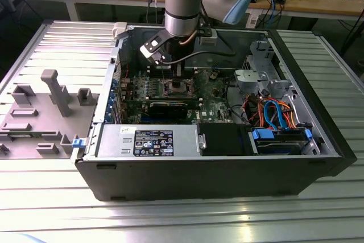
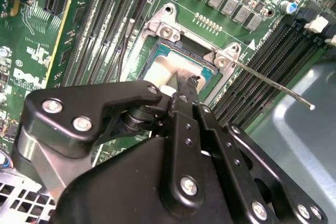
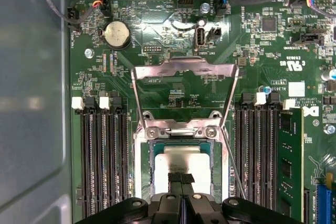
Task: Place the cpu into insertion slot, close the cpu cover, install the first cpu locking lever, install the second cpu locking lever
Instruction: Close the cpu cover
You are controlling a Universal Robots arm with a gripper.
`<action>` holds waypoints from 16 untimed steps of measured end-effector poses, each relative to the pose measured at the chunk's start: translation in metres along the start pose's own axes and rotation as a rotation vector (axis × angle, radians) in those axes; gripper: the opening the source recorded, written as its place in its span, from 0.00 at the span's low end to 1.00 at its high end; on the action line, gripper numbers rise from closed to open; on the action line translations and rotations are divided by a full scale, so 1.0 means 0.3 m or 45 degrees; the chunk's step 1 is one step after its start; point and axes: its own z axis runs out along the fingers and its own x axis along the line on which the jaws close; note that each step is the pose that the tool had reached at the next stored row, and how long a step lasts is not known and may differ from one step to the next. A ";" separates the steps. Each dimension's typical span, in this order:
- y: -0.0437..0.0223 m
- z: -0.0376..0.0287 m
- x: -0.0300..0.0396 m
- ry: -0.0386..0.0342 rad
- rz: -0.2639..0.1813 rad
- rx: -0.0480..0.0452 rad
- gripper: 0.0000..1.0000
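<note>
Here, the tool (image 3: 181,178) has its fingertips clenched together on nothing, just over the cpu (image 3: 181,156); contact cannot be told. The cpu lies flat in the insertion slot (image 3: 140,167). The cpu cover (image 3: 184,66) stands raised at its hinge. Closing it likely needs a gentle, even push that leaves the chip unshifted.

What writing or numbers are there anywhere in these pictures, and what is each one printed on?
Sticker on the grey metal box, exterior view: print too small to read.
White label beside it: too small to read.
Green board, first wrist view: white lettering, upside down and tiny, not readable with confidence.
Metal cover frame: faint stamped marks, unreadable.
"DELL" on the green board, second wrist view, can be quoted reliably.
</note>
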 end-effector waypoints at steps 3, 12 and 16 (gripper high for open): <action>0.000 0.000 0.000 0.0001 0.000 0.000 0.11; 0.000 -0.021 0.000 0.0000 0.000 0.000 0.11; 0.000 -0.034 0.000 0.0001 0.000 0.000 0.11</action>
